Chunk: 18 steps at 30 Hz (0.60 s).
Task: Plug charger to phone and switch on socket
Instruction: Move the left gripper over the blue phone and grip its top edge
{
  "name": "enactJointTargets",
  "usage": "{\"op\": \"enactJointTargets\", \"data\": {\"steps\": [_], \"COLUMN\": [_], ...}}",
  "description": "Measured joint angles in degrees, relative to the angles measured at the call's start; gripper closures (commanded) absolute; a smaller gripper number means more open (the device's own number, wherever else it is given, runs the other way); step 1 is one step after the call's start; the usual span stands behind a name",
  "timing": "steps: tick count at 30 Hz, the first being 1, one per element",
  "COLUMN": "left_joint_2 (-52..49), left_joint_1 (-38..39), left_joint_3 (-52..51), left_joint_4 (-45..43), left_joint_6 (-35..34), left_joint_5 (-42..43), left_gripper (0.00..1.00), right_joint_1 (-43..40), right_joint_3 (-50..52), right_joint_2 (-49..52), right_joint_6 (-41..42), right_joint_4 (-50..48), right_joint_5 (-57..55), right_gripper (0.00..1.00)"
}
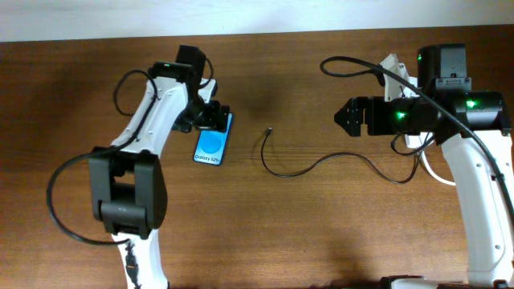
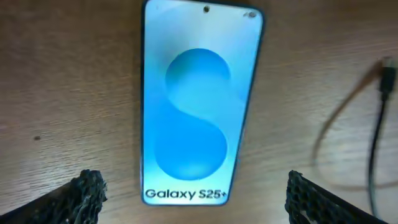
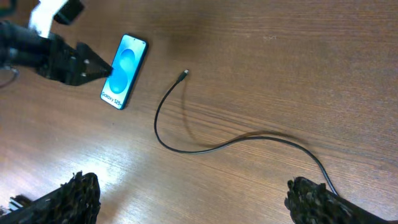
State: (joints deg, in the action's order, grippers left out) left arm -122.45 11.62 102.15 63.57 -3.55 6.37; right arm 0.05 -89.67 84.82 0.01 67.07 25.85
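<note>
the limp, light charger (image 3: pixel 186 151) is laid on the table (image 1: pixel 321 241), its plug tip (image 3: pixel 185 74) near the phone (image 2: pixel 199 106); it is best gripped just behind the tip. both jaws are spread wide, empty.

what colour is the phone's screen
The phone screen is light blue with a deeper blue S shape, clearest in the left wrist view.

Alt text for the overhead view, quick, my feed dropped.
A blue-screened phone lies flat on the wooden table, the open left tool hovering over it. The thin black charger curls beside it, plug tip loose and apart from the phone. The open, empty right tool hangs farther right.
</note>
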Motion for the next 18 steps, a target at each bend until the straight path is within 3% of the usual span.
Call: {"op": "enactJointTargets", "data": {"steps": [18], "left_joint_2": [-3.7], "left_joint_1": [2.8], "left_joint_3": [-0.3], "left_joint_4": [-6.1], "left_joint_6": [-3.4], "left_joint_5": [-6.0], "left_gripper": [0.01], "right_joint_1": [0.0], "right_joint_3": [0.0], "right_joint_2": [0.0], "right_joint_6": [0.0], "right_joint_4": [0.0], "right_joint_5": [-0.5], "right_gripper": [0.02]}}
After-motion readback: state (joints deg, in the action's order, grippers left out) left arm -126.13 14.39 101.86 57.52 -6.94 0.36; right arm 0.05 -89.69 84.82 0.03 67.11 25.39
